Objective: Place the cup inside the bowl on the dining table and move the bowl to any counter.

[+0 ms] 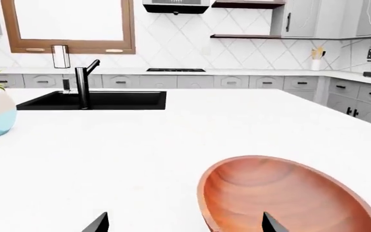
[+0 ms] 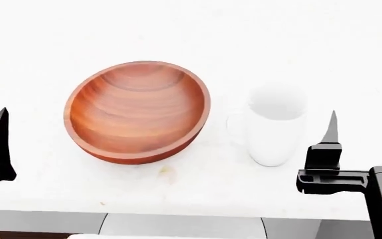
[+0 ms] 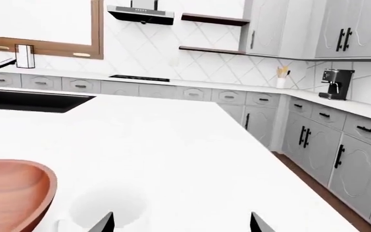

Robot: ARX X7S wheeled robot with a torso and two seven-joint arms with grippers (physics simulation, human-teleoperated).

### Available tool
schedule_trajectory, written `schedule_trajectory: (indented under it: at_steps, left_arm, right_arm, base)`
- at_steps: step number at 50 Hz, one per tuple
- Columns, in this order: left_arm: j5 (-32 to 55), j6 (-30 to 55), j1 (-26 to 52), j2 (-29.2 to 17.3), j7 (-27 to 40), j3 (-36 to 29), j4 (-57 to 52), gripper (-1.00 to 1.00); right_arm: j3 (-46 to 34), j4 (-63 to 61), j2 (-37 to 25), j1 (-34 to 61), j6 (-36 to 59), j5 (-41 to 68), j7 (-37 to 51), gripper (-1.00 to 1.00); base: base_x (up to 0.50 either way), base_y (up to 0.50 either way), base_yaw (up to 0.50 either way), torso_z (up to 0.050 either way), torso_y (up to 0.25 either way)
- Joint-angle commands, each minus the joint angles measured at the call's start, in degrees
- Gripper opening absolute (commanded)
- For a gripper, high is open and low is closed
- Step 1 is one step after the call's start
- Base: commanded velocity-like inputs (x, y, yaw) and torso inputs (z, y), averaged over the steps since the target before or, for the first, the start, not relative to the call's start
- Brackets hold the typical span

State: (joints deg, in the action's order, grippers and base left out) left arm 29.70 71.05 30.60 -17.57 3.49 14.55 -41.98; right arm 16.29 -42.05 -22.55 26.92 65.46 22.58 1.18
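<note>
— What sits on the dining table, left to right?
— Left gripper, jaws spread, holding nothing. Then the bowl, upright with nothing in it. Just beside it the cup, upright, its inside too washed out to judge. Right gripper, jaws apart, near the cup.

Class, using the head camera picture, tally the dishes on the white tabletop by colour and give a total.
Reddish-brown: 1, the bowl
White: 1, the cup
Total: 2, both on the dining table, side by side and apart.
</note>
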Motion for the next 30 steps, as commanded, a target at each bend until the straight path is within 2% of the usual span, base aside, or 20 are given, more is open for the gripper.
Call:
schedule_trajectory:
  at_steps: [1, 17, 25, 30]
  left_arm:
    - [0.31, 0.27, 0.16, 0.09, -0.05, 1.06, -0.09, 1.00]
    - [0.58, 0.42, 0.46, -0.51, 0.65, 1.06, -0.39, 1.00]
    - [1.01, 0.99, 1.37, -0.86, 0.96, 1.88, -0.22, 1.00]
    - [1.27, 0.48, 1.27, -0.81, 0.65, 1.97, 0.43, 1.00]
  right_arm:
    - [2.79, -2.15, -0.17, -1.64, 1.14, 1.07, -0.77, 1.00]
    - [6.90, -8.94, 0.30, -2.66, 7.62, 5.80, -1.66, 1.00]
    - [11.25, -13.27, 0.92, -2.11, 12.81, 9.90, -2.74, 1.00]
    - [13.66, -14.80, 2.12, -4.23, 14.43, 14.43, -6.42, 1.00]
  base:
    - [0.50, -0.14, 0.00, 0.000, 0.000]
    - [0.43, -0.05, 0.00, 0.000, 0.001]
    - [0.15, 0.00, 0.00, 0.000, 0.001]
    - [0.01, 0.00, 0.00, 0.000, 0.000]
